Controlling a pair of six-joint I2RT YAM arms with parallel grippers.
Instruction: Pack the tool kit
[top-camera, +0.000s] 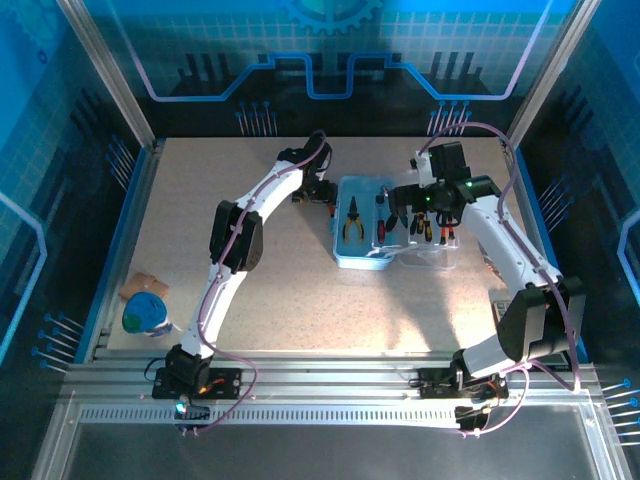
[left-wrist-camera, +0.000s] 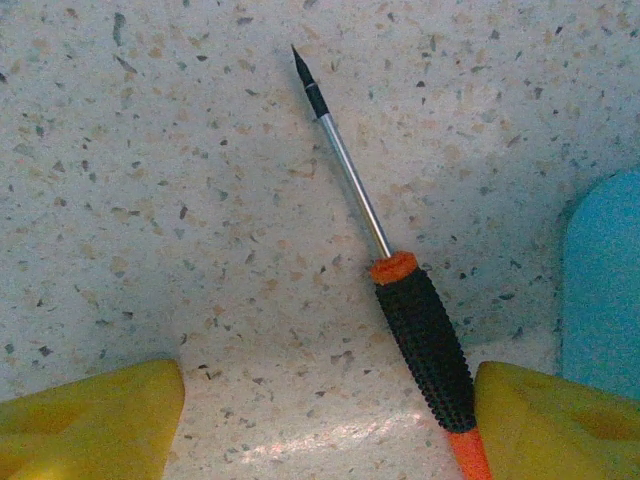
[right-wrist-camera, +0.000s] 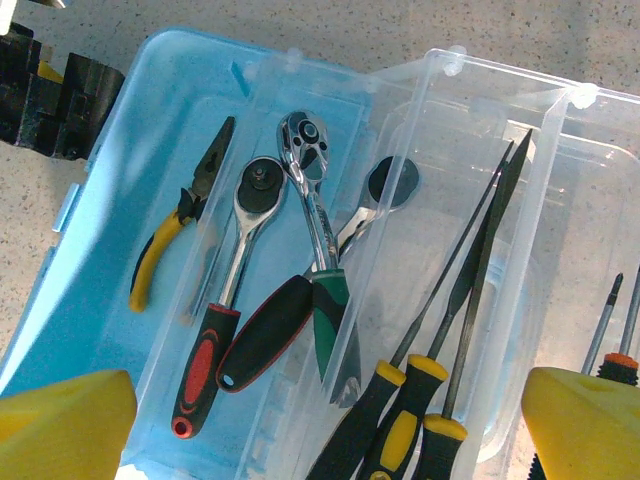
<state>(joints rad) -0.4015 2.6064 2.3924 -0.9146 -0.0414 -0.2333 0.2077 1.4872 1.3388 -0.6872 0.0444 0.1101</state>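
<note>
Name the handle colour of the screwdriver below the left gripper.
The screwdriver handle: black, orange ends; left wrist view best.

Translucent light-blue case (right-wrist-camera: 100, 235) at 9 o'clock, with yellow-handled pliers (right-wrist-camera: 175, 235) inside. Ratchets (right-wrist-camera: 255, 185) at centre, heads toward 12 o'clock. Yellow-and-black files (right-wrist-camera: 398, 435) at 6 o'clock, within clear lid (right-wrist-camera: 590, 200). Yellow fingertips (right-wrist-camera: 65, 425) at 7 and 5 o'clock, set wide apart.

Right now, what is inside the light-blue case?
Yellow-handled pliers and three ratchets lie in the case. A yellow finger of the right gripper covers its near corner, so anything there is hidden.
</note>
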